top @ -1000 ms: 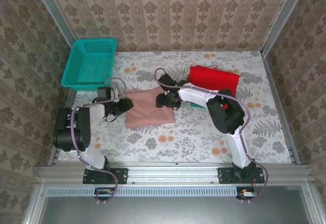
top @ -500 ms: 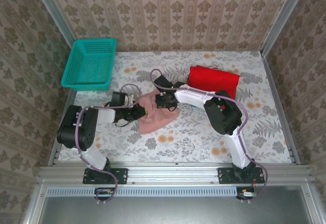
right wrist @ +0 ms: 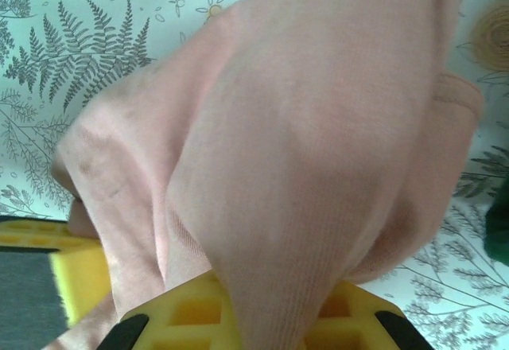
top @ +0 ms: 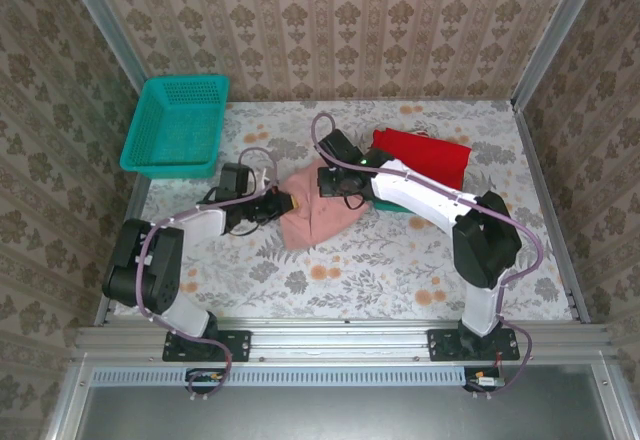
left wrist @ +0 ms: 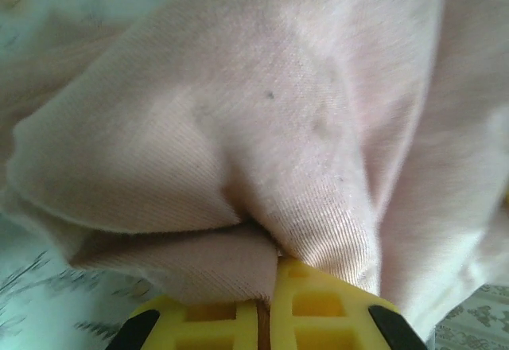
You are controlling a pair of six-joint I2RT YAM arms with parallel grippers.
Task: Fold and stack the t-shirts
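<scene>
The left gripper (top: 285,202) is closed on a fold of the pink t-shirt (top: 318,216). In the left wrist view the cloth is tucked between its yellow pads (left wrist: 318,306) and bulges outward from them. The right gripper (top: 330,182) pinches the far edge of the same shirt, and in the right wrist view the pink t-shirt (right wrist: 318,127) drapes over its yellow pads (right wrist: 199,314).

A second ago the shirt lay flat as a wide rectangle between the two grippers. Now it is gathered into a narrower, sagging bundle, and both grippers have moved it back and to the right, nearer the red t-shirt (top: 420,156). The red shirt lies folded at the far right of the table, with a sliver of the dark green t-shirt (top: 398,210) showing under its near edge. This looks like a lift and small shift beside the stack, with the pink shirt not yet set down on it.

The table (top: 400,270) has a pale cover printed with ferns and orange flowers. A teal basket (top: 175,125) sits at the far left corner. Beige damask-patterned walls (top: 350,30) enclose the space on three sides.
</scene>
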